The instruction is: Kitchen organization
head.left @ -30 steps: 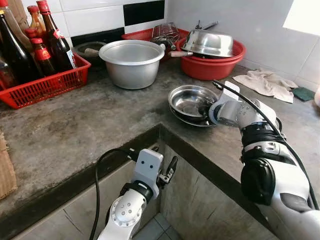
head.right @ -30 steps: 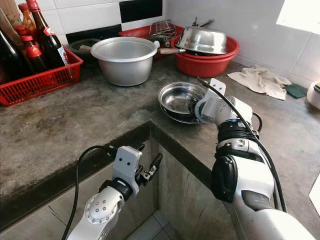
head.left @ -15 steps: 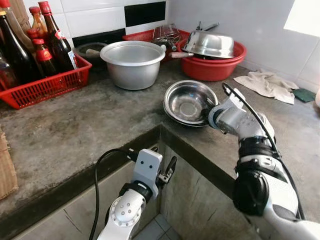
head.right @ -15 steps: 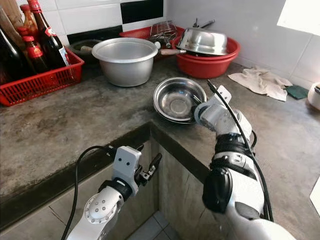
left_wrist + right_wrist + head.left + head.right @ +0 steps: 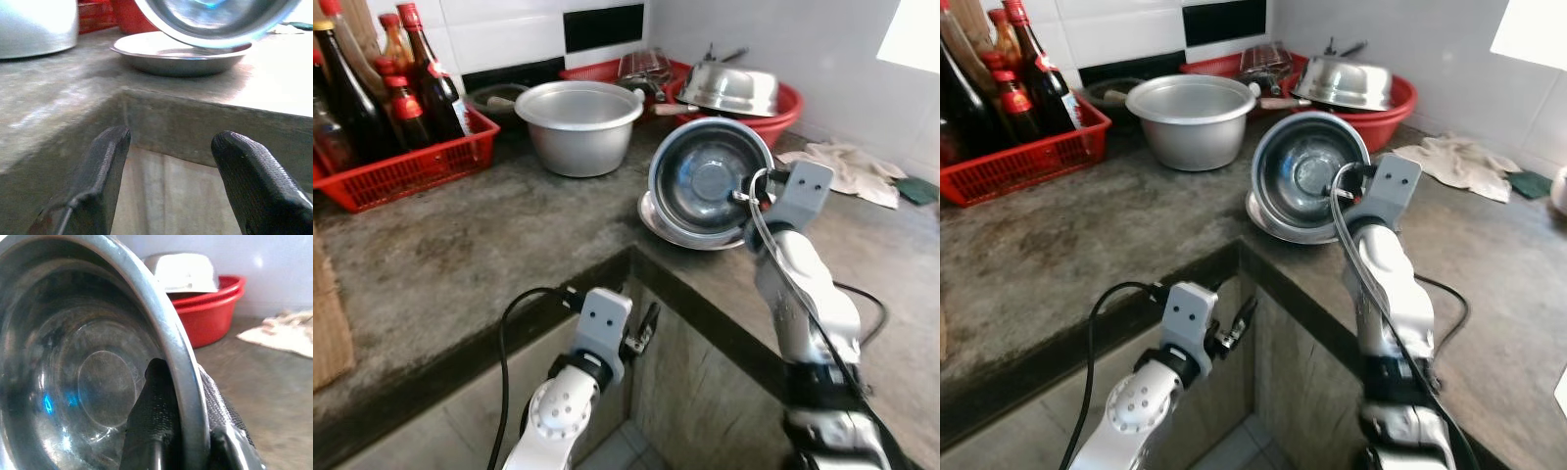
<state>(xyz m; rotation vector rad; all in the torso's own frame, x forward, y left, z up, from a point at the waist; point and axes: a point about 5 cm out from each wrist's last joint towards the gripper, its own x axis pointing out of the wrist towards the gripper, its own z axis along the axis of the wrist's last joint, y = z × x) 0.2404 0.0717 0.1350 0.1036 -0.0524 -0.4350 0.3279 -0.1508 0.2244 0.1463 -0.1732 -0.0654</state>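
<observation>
A steel bowl (image 5: 705,186) hangs tilted on its side above the counter, its inside facing me. My right gripper (image 5: 745,197) is shut on its rim; in the right wrist view one finger (image 5: 155,406) lies inside the bowl (image 5: 93,382) and the other behind the rim. A second shallow steel dish (image 5: 677,233) rests on the counter right under it, also seen in the left wrist view as the dish (image 5: 181,51). My left gripper (image 5: 641,331) hangs open at the counter's edge, holding nothing (image 5: 168,142).
A large aluminium pot (image 5: 578,122) stands behind. A red basin (image 5: 781,108) holding an upturned steel bowl sits at the back right, a red basket (image 5: 406,171) of bottles at the back left. A cloth (image 5: 847,162) lies to the right. The counter (image 5: 489,245) has an inner corner.
My right gripper has lifted the steel bowl off the dish beneath and tipped it up on edge. The left arm has stayed put.
</observation>
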